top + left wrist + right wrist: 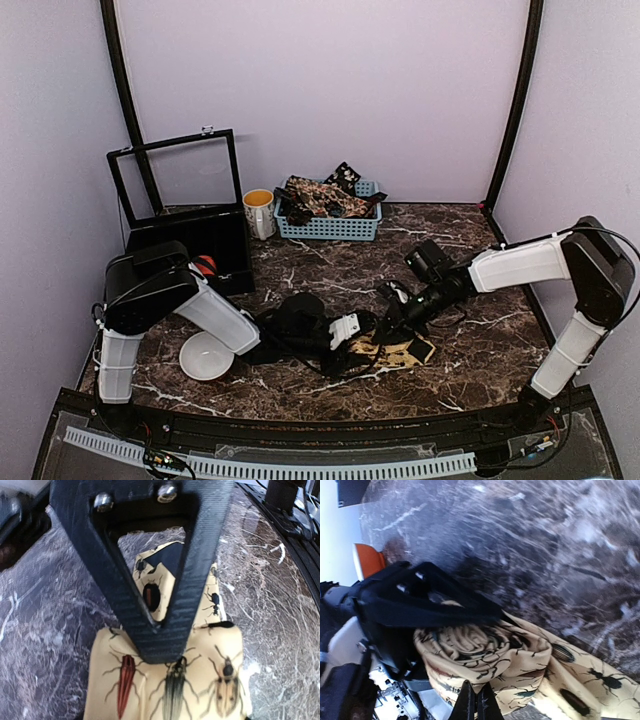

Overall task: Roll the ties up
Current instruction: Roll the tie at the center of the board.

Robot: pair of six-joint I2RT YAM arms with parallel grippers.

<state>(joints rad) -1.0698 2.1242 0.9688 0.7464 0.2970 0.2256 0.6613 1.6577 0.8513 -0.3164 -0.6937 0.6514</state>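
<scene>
A mustard-tan tie printed with beetles [395,352] lies on the marble table between my two grippers. One end is wound into a spiral coil [485,652], and the rest trails flat to the right [592,682]. My left gripper [350,330] is open, its black fingers at the fabric [161,652]. The tie also fills the bottom of the left wrist view [170,690]. My right gripper [395,315] pinches the coil's lower edge with its fingertips close together [475,705]. Dark printed ties lie heaped in the basket [325,195].
A pale blue basket [330,228] stands at the back centre with a cup [259,212] to its left. A black box with its lid raised [190,215] stands at the back left. A white bowl [206,356] sits at the front left beside my left arm.
</scene>
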